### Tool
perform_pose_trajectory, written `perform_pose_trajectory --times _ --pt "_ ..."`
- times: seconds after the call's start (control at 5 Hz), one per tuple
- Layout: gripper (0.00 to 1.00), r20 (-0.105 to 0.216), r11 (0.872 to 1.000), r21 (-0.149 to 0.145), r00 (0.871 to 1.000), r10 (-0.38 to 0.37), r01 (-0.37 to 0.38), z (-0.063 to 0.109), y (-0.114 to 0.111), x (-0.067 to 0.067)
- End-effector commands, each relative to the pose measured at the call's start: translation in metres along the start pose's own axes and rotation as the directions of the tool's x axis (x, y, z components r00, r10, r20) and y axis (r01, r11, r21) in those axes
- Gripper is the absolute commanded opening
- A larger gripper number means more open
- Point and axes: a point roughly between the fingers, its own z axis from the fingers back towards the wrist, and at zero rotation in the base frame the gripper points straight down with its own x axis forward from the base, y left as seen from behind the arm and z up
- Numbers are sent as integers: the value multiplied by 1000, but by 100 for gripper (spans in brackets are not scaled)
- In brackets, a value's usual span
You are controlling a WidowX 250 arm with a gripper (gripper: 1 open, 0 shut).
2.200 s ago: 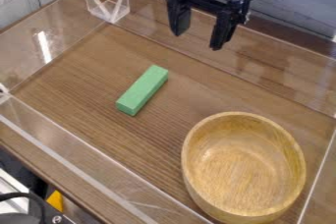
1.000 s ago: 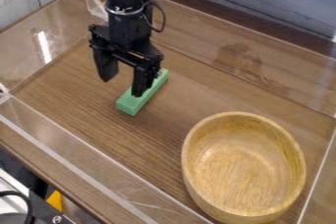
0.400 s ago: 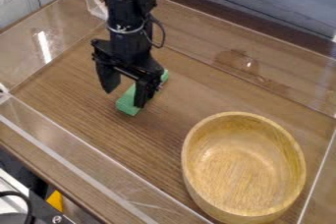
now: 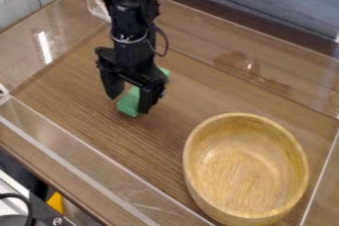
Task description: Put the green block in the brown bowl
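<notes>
Black gripper down at the green block, fingers spread wide, one on each side of it. Can't tell from here whether either finger touches the block. Block lies on the wooden table, left part of the picture, long side slanting, one end toward the bottom left, other end toward the top right. Middle of it partly hidden by the gripper; green shows between the fingers and just above, next to the right-hand one. Arm comes in from the top edge of the picture, gripper pointing down.

Brown bowl sits on the table near the bottom right corner of the picture, upright, opening up, thick rim. Nothing in it, block is outside, well apart from it, up and to the left. White wire-like thing near the table's far edge, top left, behind the arm. Orange bit at bottom left, past the table's near edge.
</notes>
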Motion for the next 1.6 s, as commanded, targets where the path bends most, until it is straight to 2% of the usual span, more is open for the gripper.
perform_pose_trajectory --times 0.0,0.2,0.8,1.4 --pt "100 29 1000 2 1000 -6 6 3 -3 7" --pt "0 29 1000 -2 1000 -4 4 1 -4 9" --pt "0 24 1000 -27 1000 0 1 16 -8 10" --pt "0 46 999 -44 999 -7 9 24 -10 12"
